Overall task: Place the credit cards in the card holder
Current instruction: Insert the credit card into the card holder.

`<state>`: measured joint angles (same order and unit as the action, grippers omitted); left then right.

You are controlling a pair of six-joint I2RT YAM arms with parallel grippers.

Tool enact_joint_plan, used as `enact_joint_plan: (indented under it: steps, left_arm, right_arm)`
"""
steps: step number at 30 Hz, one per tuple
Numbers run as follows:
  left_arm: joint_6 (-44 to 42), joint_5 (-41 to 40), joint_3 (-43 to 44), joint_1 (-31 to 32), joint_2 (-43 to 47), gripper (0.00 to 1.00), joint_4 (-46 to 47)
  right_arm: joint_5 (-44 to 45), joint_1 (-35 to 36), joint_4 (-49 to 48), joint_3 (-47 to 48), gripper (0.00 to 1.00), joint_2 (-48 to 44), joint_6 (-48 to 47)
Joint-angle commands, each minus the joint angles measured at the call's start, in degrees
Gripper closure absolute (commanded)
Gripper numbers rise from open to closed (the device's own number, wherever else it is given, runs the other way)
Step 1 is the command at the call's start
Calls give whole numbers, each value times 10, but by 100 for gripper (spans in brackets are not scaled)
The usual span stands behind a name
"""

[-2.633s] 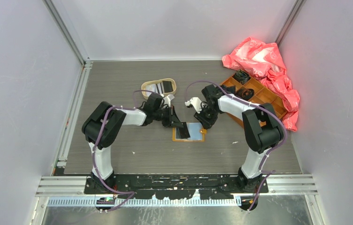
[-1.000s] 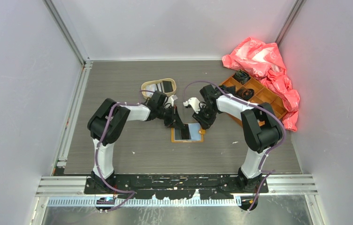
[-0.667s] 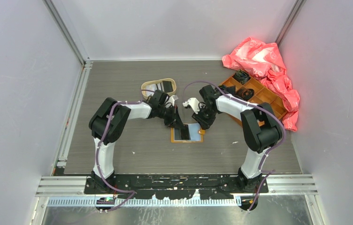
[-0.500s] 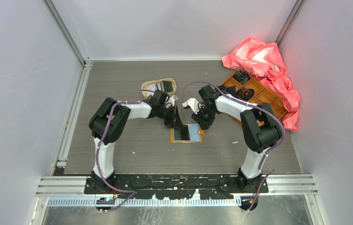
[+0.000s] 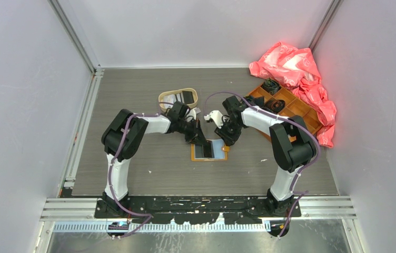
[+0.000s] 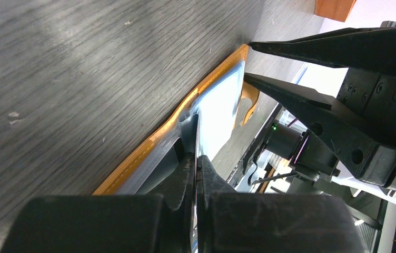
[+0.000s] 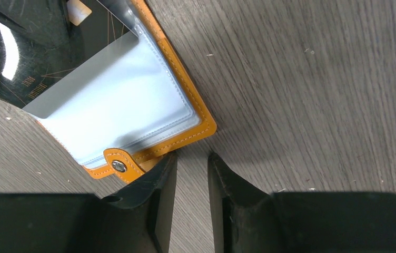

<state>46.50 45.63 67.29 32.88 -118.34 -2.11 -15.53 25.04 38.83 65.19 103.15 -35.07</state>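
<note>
My left gripper (image 6: 196,158) is pressed together on the black card (image 7: 27,52), pinching it by one end so the free end can go in at the clear pocket of the card holder (image 7: 184,84). I carry it low and tilted, its free end slanting down to the holder. As I judge it, a card that thin only enters along its own plane and would jam at the mouth if its free end pointed up.

The holder lies open on the table (image 5: 132,158), pocket side up, midway between my two arms. My right gripper (image 7: 191,156) stands at the holder's opposite corner, its fingers a little apart with only bare table between them. One finger is just beside the snap tab (image 7: 117,166), though I cannot tell whether it touches. I read that as a stop, so the holder does not skid off when the card pushes in from the other side.

The card is glossy black with a small gold chip and fine gold lines. Its edge meets the pocket's mouth, but I cannot tell how far in it has gone. The holder is orange-tan with a stitched border, and its pocket looks pale blue-white, possibly from a pale card already inside.

Behind my left gripper sits an oval tray (image 5: 161,96) with a striped card (image 5: 172,99) and another dark card (image 5: 188,96) waiting. Far to the right are an orange box (image 5: 290,108) and a pink bag (image 5: 296,68).
</note>
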Motion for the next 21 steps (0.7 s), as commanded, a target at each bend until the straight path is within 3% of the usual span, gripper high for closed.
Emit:
enact_joint_plan:
  steps: [1, 6, 14, 17, 21]
  left_arm:
    - [8, 11, -3, 1, -11, 100, 32]
    - [4, 9, -4, 1, -18, 100, 28]
    - [-10, 1, -3, -1, -16, 98, 8]
    - [-12, 1, -2, -1, -17, 97, 6]
    - [-14, -1, -2, -1, -17, 96, 5]
  right_arm:
    - [-10, 8, -2, 16, 65, 6, 11]
    - [2, 7, 3, 23, 59, -9, 16]
    - [22, 1, -23, 3, 44, -125, 11]
    - [-47, 1, -31, -12, 46, -163, 7]
    - [-182, 35, -81, -62, 63, -215, 1]
